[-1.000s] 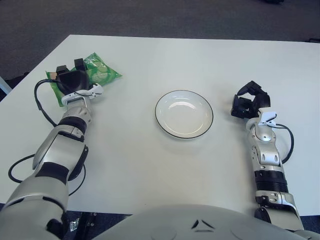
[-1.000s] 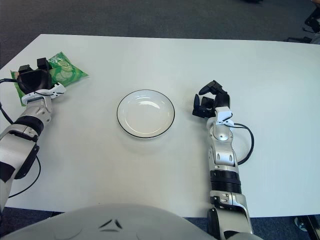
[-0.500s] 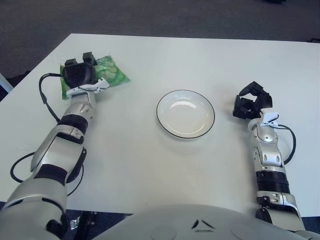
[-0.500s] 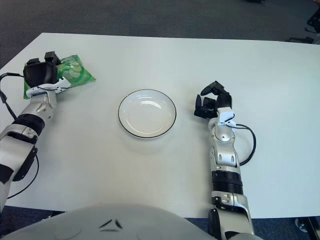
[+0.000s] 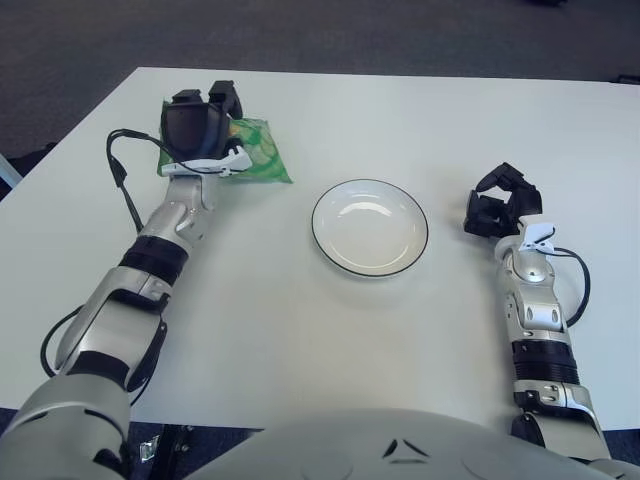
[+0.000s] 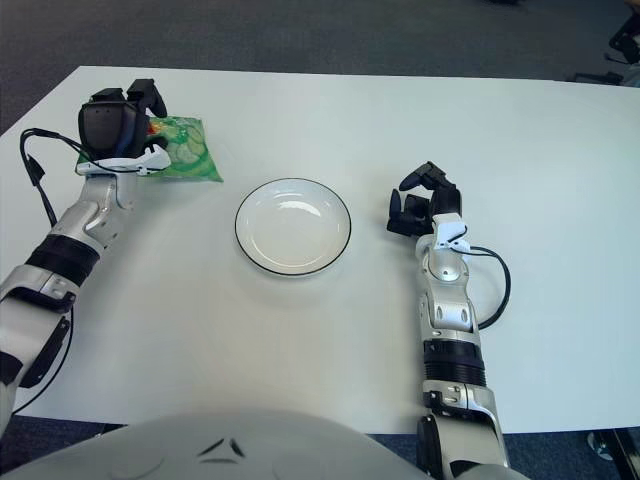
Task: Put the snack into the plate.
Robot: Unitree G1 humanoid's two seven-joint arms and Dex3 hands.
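Now clenched on green plastic snack bag: left hand, left of round white black-rimmed plate; right hand curled, holding nothing.

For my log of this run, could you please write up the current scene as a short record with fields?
snack: green packet, left of the plate, not in it
left hand: closed on the snack's left end
plate: white with dark rim, middle of the table, holding nothing
right hand: idle, right of the plate, fingers curled, holding nothing
table: white
task state: snack not yet in the plate
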